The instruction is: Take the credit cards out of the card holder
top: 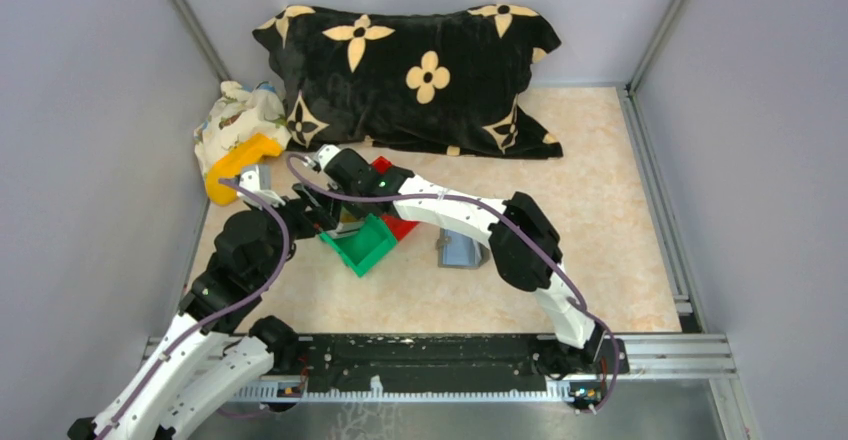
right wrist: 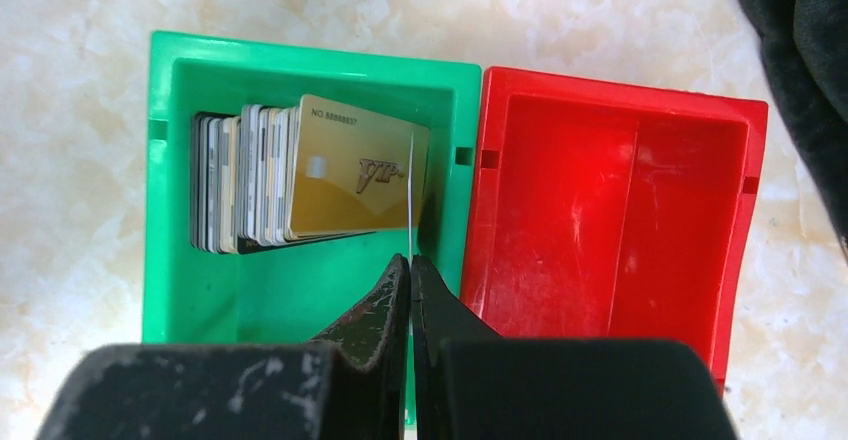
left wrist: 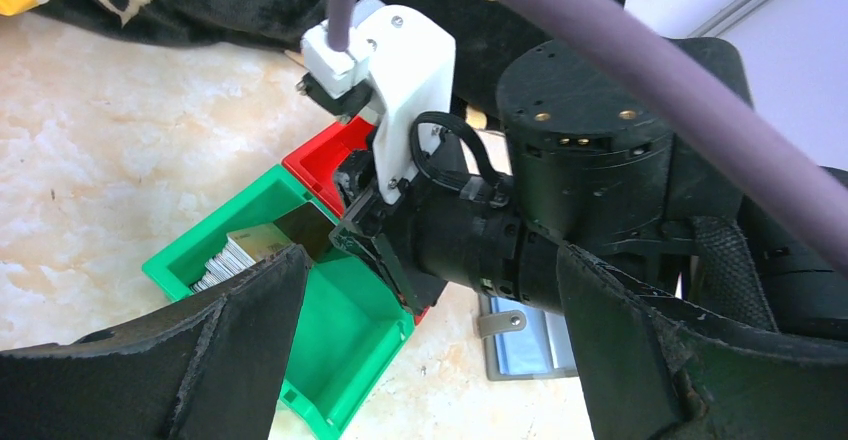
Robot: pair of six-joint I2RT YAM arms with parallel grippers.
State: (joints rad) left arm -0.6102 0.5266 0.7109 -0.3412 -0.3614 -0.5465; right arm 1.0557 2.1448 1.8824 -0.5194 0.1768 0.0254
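Two bins sit right beside each other, left of mid-surface: green bin (right wrist: 160, 210) and red bin (right wrist: 600, 90), walls meeting. The green bin holds a stack of cards (right wrist: 235, 185) standing on edge, with a gold card (right wrist: 340, 175) marked VIP leaning at the front. Right pincer (right wrist: 410, 265) hangs over the green bin, close to the wall it shares with the red one. It is pressed together on what looks like a thin card (right wrist: 411, 195), seen edge-on and rising from the tips. Left pincer (left wrist: 432, 260) is spread wide, high above the bins, aimed at the right wrist. Card holder (top: 460, 250) lies flat on the surface just right of the bins, open with its blue-grey face up, partly under the right forearm and apart from both pincers. Pillow (top: 415, 75) lies along the far edge. Yellow thing (top: 240, 165) and patterned cloth (top: 240, 115) sit by the far left corner.
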